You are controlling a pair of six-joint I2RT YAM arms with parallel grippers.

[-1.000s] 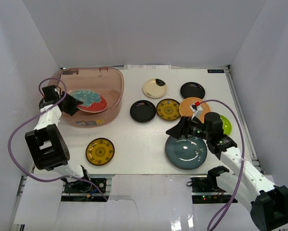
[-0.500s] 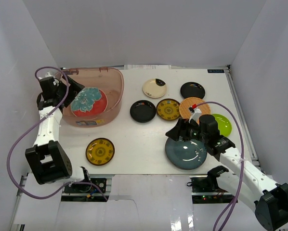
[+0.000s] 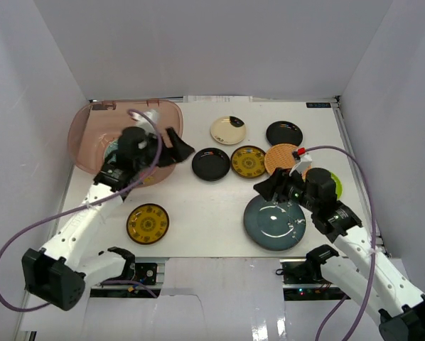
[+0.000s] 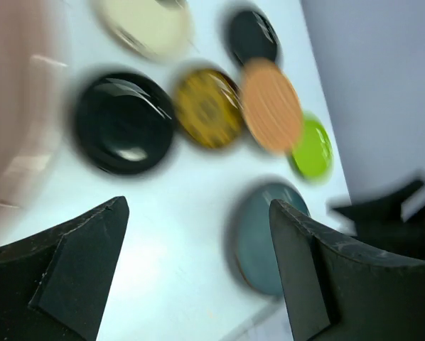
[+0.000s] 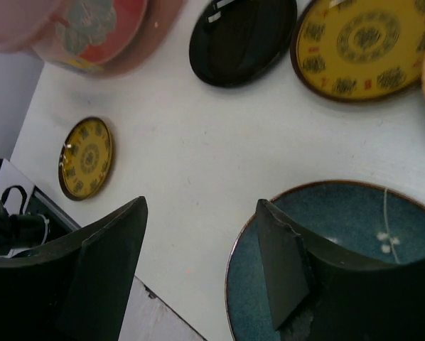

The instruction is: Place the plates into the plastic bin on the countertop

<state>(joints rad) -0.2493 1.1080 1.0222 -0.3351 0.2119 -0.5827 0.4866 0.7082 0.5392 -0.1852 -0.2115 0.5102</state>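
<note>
Grey-blue plate edge below spread right pincer; left pincer spread, empty.

Left jaws swung from plastic bin's left side past right rim; red-and-teal plate left inside.

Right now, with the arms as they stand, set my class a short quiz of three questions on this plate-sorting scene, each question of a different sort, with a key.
1. True or false: the left gripper and the right gripper are both open and empty.
2. How many plates lie on the table, outside the bin?
3. Which plate is in the bin? A. the red-and-teal plate B. the lime green plate C. the cream plate

Key: 1 true; 2 eight; 3 A.
</note>
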